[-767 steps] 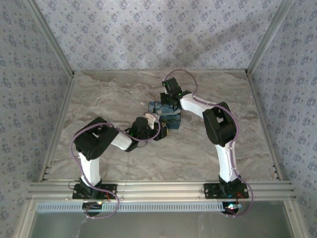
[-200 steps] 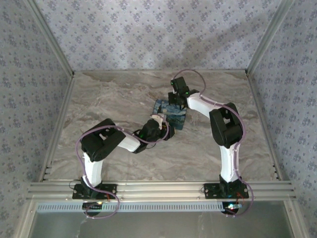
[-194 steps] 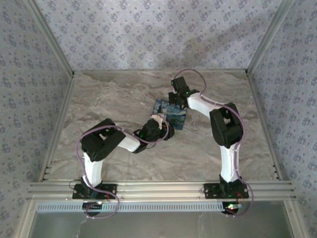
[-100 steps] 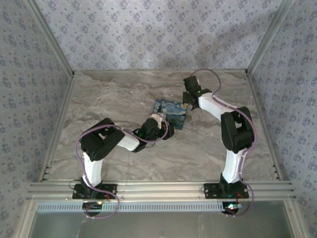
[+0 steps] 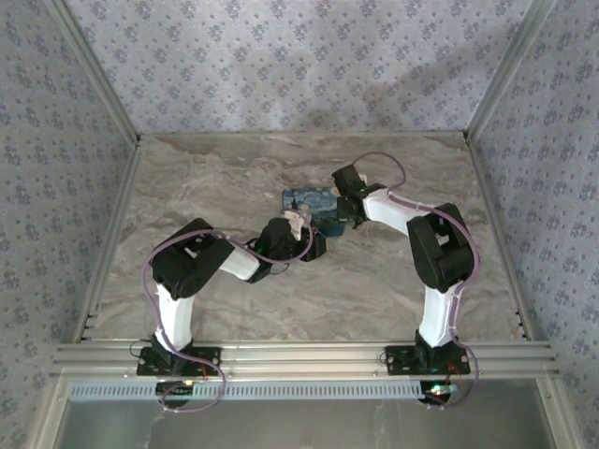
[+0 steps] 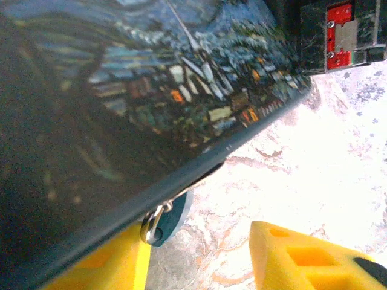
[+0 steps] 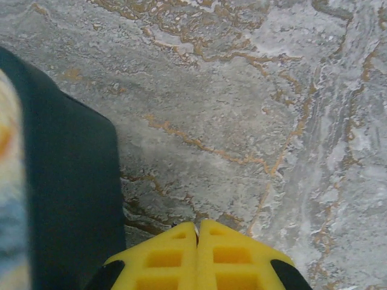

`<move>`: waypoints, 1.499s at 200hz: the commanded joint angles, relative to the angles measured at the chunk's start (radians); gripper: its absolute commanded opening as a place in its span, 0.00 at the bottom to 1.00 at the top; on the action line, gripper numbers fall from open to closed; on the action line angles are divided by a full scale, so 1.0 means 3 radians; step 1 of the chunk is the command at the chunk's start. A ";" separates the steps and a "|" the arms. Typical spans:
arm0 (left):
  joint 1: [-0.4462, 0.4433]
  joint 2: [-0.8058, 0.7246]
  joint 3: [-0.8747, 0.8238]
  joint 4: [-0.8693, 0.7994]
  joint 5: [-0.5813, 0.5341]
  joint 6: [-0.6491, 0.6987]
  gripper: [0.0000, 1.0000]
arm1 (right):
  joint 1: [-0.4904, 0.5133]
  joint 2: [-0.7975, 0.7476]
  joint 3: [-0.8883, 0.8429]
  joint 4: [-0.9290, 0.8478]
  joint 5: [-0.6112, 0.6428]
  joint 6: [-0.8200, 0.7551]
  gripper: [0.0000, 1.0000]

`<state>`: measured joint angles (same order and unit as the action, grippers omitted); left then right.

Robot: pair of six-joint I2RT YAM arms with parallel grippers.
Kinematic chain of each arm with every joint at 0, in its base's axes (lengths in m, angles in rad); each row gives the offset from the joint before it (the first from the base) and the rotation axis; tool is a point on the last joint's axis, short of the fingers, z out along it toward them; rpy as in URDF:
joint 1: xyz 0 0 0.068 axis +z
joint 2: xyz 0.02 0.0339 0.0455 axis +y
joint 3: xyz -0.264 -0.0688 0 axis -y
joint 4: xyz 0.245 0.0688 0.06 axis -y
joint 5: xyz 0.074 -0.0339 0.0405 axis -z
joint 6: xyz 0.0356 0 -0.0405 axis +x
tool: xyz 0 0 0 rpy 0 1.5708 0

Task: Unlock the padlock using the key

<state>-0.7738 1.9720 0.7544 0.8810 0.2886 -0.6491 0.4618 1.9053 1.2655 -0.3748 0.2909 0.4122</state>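
Painted box [image 5: 309, 200] with a blue night-sky print sits mid tabletop [image 5: 234, 178], slightly toward the far side, between the two arms. Left arm reaches in from the near left and ends at the box's near edge. Right arm bends in from the right and ends at the box's right side.

Left tool [image 6: 196, 241]: yellow fingers [image 6: 302, 260] stand apart at a medium gap, with bare marble between them and nothing clamped. The box's dark lower edge runs diagonally across the left wrist view and overlaps the left-hand finger; contact can't be told.

A small metal loop [image 6: 152, 222] hangs just under that box edge with a teal disc [image 6: 175, 212] right behind it, both just beside the left-hand finger. Can't tell whether the loop is the padlock's shackle or a key ring. No padlock body or key blade can be made out, too small and blurred. A black housing with red insets [image 6: 335, 33] sits just past the box's far right corner in that view.

Right tool [image 7: 198, 227]: yellow fingers pressed together, with a small thin piece of metal, likely the key, pinched between the tips. It hangs low over bare marble. A dark rounded edge [image 7: 66, 181] lies just to the left of it, apart from the fingertips, with a blurred pale strip at the frame's left border.
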 commanded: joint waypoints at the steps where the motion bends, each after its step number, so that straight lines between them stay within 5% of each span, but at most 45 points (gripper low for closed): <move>1: 0.0006 0.0093 -0.0034 0.0248 0.0286 -0.0049 0.44 | 0.0012 0.0009 0.0033 0.0025 -0.0071 0.0129 0.00; 34: -0.0001 0.0105 -0.0068 0.0273 0.0011 -0.0138 0.58 | 0.0031 0.0027 0.0021 0.0045 -0.0084 0.0129 0.00; 81: -0.0022 0.0091 -0.0167 0.0304 -0.0521 -0.0248 0.62 | 0.0097 0.0024 -0.0042 0.0097 -0.0115 0.0136 0.00; 124: -0.0044 0.0186 -0.0139 0.0516 -0.0589 -0.0280 0.63 | 0.0121 0.0025 -0.0036 0.0101 -0.0111 0.0123 0.00; 173: -0.0032 0.0381 -0.0108 0.0878 -0.0484 -0.0423 0.48 | 0.0121 0.0015 -0.0036 0.0096 -0.0132 0.0117 0.00; 200: -0.0026 0.0416 -0.0116 0.0845 -0.0616 -0.0472 0.47 | 0.0128 -0.0003 -0.0041 0.0095 -0.0137 0.0111 0.00; 300: 0.0045 0.0233 -0.0243 0.0508 -0.0422 -0.0427 0.15 | 0.0077 -0.0067 -0.0058 0.0092 -0.0182 0.0113 0.00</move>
<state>-0.7628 2.0670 0.7132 1.1267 0.1196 -0.7940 0.4908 1.9053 1.2606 -0.3439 0.2489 0.4339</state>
